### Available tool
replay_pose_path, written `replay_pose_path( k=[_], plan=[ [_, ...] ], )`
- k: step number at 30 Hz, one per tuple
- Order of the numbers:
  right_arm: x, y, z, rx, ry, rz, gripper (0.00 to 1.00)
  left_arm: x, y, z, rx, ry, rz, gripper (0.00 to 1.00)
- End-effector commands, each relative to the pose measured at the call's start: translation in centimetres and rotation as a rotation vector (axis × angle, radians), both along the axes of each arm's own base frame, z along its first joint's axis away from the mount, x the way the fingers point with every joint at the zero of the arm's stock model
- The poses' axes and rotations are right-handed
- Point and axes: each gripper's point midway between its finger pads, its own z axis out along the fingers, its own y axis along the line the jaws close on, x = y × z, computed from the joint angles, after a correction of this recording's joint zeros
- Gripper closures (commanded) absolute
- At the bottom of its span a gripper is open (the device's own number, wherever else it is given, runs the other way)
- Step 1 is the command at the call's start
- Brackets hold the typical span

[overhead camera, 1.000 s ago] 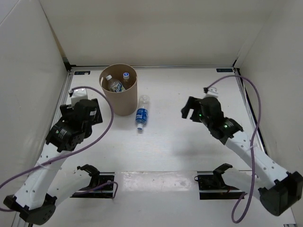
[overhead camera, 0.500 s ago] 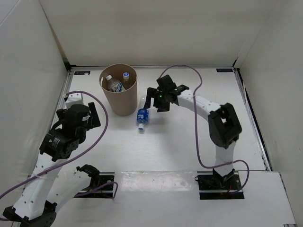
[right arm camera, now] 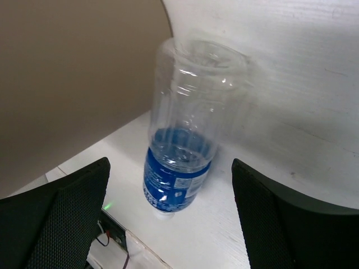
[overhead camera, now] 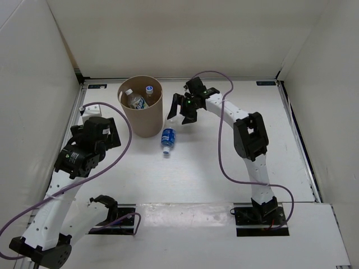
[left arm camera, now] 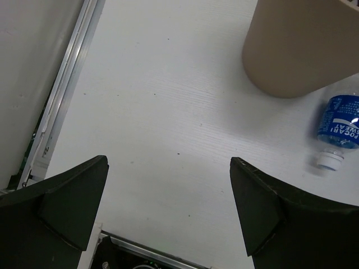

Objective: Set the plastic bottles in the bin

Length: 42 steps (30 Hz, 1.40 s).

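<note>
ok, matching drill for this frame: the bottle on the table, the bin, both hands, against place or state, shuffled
1. bottle
2. bin
3. left hand
4. right hand

A. open, over the bottle
B. lying beside the bin
C. open, over bare table
D. tan, upright

Pairs: 1-B, 2-D, 3-C, 4-A
</note>
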Motion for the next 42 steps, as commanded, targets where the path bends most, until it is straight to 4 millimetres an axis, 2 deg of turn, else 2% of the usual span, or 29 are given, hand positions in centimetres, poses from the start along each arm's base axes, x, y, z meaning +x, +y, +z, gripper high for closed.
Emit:
replay_pose_path(
  k=[1,6,13,14,16,23,27,31,33,34,35,36,37,38,39,42],
  plan=[
    [-1.2,0.2,-1.0,-0.005,0.046,0.048,0.1,0.3,0.2,1.4,-0.033,-0.052,0.01,0.0],
    [-1.4,0.5,-2.4,-0.012,0.073,0.063,0.1,0.7,-0.4,1.0,-0.048,-0.03,-0.01,0.0],
    [-2.3,1.6,-3.2,0.009,0.108,0.087,0.1,0.9,-0.6,0.7,-0.051,-0.016,-0.019,0.0],
    [-2.5,1.6,-3.8,0.002,0.118,0.092,0.1,0.9,-0.7,0.9,-0.051,-0.021,-0.019,0.0],
    [-2.2,1.8,-3.6,0.001,0.113,0.098,0.12,0.9,-0.7,0.8,-0.053,-0.02,-0.025,0.0],
    [-1.8,1.8,-4.8,0.013,0.142,0.104,0.21,1.1,-0.9,0.6,-0.053,-0.01,-0.03,0.0],
    [-2.1,2.0,-4.7,0.041,0.169,0.121,0.35,1.3,-1.0,0.4,-0.05,-0.002,-0.029,0.0],
    [-2.2,1.5,-4.7,0.045,0.185,0.115,0.42,1.3,-0.8,0.5,-0.043,-0.002,-0.024,0.0],
    [-3.0,1.4,-4.7,0.066,0.21,0.123,0.45,1.2,-0.8,0.6,-0.041,-0.007,-0.025,0.0],
    [-2.4,0.7,-3.3,0.084,0.186,0.109,0.47,1.2,-0.8,0.6,-0.043,-0.011,-0.022,0.0],
    [-2.4,0.7,-3.1,0.09,0.175,0.11,0.49,1.2,-0.7,0.6,-0.041,-0.011,-0.024,0.0],
    [-3.2,0.0,-4.0,0.078,0.201,0.103,0.51,1.2,-0.7,0.6,-0.045,-0.01,-0.023,0.0],
    [-2.7,-0.9,-3.0,0.082,0.177,0.084,0.53,1.2,-0.8,0.6,-0.043,-0.008,-0.025,0.0],
    [-3.0,-1.6,-2.1,0.084,0.17,0.073,0.54,1.2,-0.8,0.6,-0.045,-0.008,-0.024,0.0],
    [-2.9,-2.5,-2.3,0.078,0.169,0.046,0.54,1.2,-0.8,0.6,-0.046,-0.009,-0.026,0.0],
    [-2.3,-4.3,3.8,0.121,0.033,0.007,0.58,1.2,-0.9,0.5,-0.046,-0.004,-0.029,0.0]
  ],
)
